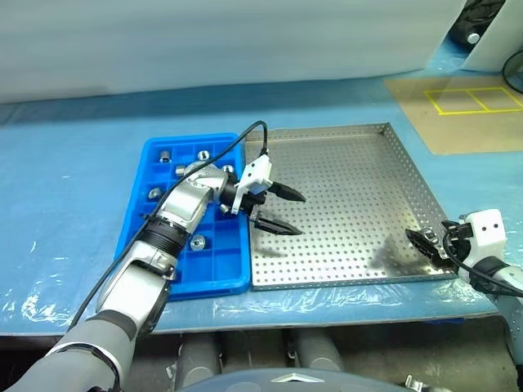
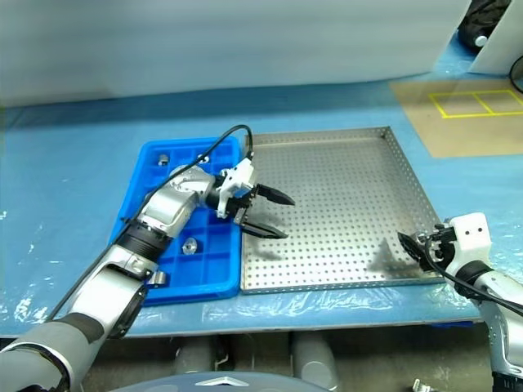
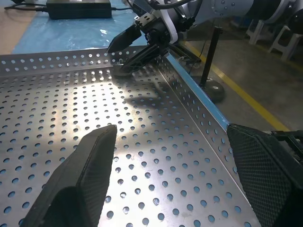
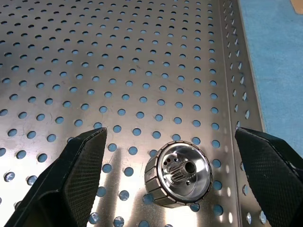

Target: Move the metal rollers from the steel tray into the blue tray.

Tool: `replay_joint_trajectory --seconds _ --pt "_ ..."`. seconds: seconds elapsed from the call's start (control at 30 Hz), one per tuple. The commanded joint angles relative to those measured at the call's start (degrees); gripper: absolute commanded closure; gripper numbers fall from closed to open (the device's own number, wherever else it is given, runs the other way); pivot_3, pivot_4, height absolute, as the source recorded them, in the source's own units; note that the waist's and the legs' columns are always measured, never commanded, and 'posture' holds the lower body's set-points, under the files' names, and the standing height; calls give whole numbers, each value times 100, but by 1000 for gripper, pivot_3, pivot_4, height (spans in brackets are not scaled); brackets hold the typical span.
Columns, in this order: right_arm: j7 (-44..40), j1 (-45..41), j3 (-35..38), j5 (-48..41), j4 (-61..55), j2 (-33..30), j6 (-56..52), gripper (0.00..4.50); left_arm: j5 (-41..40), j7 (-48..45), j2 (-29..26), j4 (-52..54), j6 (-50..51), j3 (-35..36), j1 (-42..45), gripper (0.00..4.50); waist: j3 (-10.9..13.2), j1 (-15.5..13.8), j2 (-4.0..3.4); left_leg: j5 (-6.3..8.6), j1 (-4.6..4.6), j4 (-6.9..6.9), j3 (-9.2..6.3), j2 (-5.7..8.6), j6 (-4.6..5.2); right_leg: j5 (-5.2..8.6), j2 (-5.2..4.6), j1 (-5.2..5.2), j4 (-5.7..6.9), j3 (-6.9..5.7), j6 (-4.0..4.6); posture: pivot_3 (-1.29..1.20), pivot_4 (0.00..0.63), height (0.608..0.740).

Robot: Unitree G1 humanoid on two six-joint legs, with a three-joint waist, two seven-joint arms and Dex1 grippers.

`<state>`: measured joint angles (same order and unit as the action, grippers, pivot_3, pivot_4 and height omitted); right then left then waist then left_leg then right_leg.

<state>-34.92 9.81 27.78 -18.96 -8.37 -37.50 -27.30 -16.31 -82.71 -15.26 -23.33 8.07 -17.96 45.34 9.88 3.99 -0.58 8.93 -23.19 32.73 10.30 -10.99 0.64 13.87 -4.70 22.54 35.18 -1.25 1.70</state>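
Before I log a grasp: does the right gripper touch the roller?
Apart. In the right wrist view, the roller lies on the steel tray between the open fingers, bare steel on both sides.

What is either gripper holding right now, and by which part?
Nothing. The left gripper is open and empty over the steel tray. The right gripper is open, a metal roller lying loose between its fingers.

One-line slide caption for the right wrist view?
Open right gripper poised around one metal roller lying near the steel tray rim.
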Motion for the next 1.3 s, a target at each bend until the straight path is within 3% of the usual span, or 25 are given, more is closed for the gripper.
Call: replay_joint_trajectory --seconds 0.03,0.33,0.63,1.0,1.3 --pt "22 126 149 103 192 -169 34 51 -21 56 -62 287 30 104 -52 586 -1 -14 -1 6 4 4 0 6 7 0 -8 -12 -6 -2 0 -510 150 740" --pt "-196 223 -4 32 256 -287 -32 51 -47 192 -147 543 155 109 -195 586 -1 -7 -1 35 -3 24 3 50 85 0 -61 -42 -49 -7 0 -485 150 740" --pt "-454 249 -155 44 229 -476 20 51 -55 314 -161 708 220 105 -281 586 -1 -13 -1 43 -2 23 3 45 69 1 -59 -41 -48 -12 -1 -468 150 740" --pt "-339 165 -259 195 326 -469 115 3635 -62 397 -226 859 290 107 -349 586 -1 -6 -1 43 0 20 4 37 66 3 -56 -39 -47 -16 -5 -453 150 740" --pt "-344 -133 -385 159 357 -446 159 3722 -78 406 -309 939 363 120 -366 586 0 5 -1 43 3 23 5 38 64 2 -56 -40 -46 -13 -5 -441 150 740"
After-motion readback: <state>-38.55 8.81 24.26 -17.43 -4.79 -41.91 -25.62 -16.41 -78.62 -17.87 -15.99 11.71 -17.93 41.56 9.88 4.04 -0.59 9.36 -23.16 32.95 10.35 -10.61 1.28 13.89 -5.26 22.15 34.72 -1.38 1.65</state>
